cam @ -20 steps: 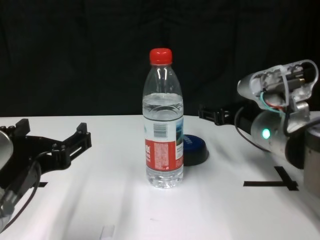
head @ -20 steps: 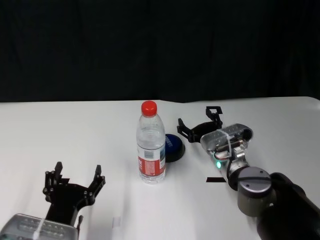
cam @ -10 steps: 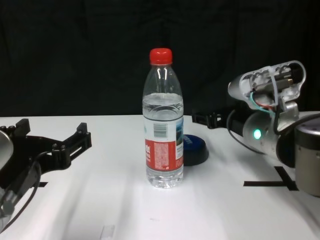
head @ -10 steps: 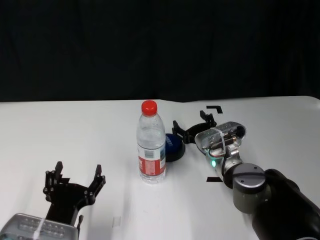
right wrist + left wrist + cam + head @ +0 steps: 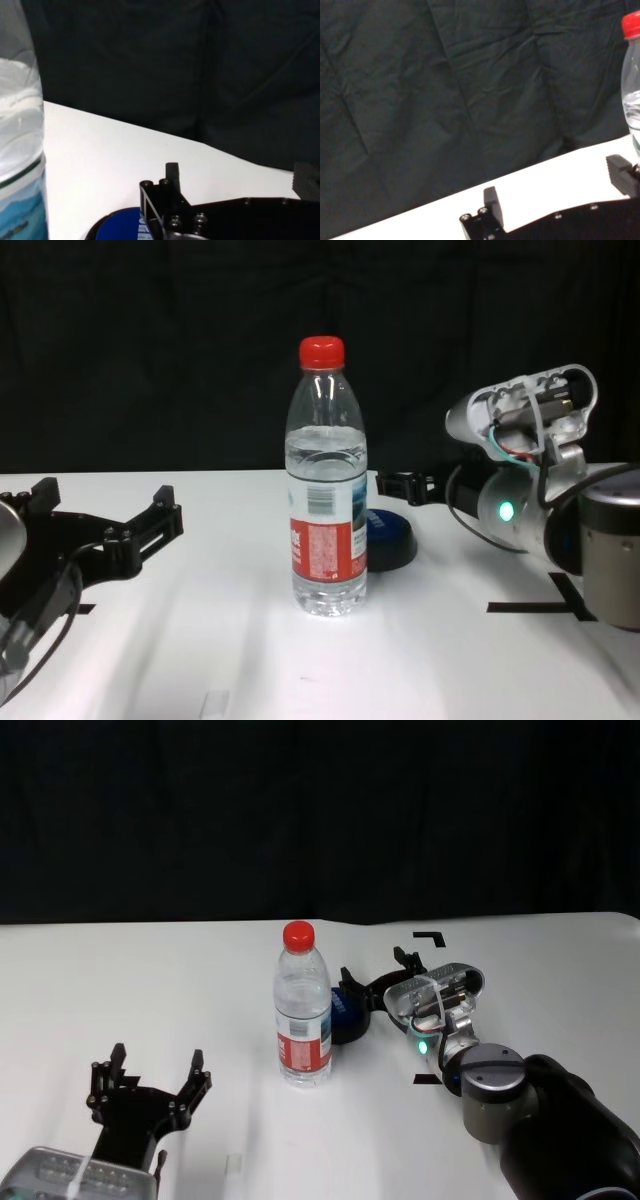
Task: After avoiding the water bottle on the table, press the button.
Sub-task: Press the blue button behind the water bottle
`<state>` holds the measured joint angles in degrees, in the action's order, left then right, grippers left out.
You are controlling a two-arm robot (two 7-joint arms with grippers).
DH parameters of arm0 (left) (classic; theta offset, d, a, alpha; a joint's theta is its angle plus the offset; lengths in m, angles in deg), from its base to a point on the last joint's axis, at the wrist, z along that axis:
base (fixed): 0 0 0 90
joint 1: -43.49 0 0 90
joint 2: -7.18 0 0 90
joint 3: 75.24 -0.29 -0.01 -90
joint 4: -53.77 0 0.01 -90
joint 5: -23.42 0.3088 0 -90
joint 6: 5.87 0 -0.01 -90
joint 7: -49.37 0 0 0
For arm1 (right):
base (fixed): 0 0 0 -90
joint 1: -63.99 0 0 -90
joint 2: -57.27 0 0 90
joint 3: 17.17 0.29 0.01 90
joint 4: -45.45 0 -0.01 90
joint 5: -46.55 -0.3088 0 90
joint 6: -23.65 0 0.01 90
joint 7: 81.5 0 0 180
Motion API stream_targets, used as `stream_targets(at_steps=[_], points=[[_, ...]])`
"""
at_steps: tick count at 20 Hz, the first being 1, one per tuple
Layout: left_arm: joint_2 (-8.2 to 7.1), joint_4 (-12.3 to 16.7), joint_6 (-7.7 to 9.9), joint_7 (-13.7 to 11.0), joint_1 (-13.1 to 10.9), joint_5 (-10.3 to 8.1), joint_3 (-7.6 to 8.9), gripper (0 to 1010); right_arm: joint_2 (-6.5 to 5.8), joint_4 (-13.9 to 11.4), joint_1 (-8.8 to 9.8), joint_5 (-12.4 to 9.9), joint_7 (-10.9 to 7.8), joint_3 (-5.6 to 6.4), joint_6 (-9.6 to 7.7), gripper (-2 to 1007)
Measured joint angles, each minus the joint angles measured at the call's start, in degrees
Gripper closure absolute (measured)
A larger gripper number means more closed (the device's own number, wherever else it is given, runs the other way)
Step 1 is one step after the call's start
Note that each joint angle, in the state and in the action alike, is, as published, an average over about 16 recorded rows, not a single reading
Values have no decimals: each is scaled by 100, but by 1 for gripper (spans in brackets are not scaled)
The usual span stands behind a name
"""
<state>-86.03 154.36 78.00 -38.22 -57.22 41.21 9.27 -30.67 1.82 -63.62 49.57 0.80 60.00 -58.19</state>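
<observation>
Behind the water bottle (image 5: pixel 302 1010), the button (image 5: pixel 345 1015) lies just under the spread right pincer (image 5: pixel 378 982).

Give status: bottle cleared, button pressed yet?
Done: the tall clear plastic water bottle with red cap stands upright, and the right gripper is clear of it. In hand: its open jaws sit over the low dark blue dome button. Left: the press; contact isn't visible. Left gripper is parked, open.

The water bottle (image 5: pixel 303 1008) is clear glossy plastic with a paper-like label; the button (image 5: pixel 390 538) is smooth and glossy; the table (image 5: pixel 150 1000) looks matt; the backdrop (image 5: pixel 445 90) is creased cloth.
</observation>
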Motion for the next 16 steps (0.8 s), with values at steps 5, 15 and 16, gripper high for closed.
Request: stream_targets(at_steps=[5,15,16], points=[[0,0,0,0,0,0,0,0,-6,15,-9,17,0,-30,-96,2],[0,0,0,0,0,0,0,1,-22,78,-27,60,-1,-81,-274,2],[0,0,0,0,0,0,0,1,-22,95,-35,66,-3,-88,-289,2]])
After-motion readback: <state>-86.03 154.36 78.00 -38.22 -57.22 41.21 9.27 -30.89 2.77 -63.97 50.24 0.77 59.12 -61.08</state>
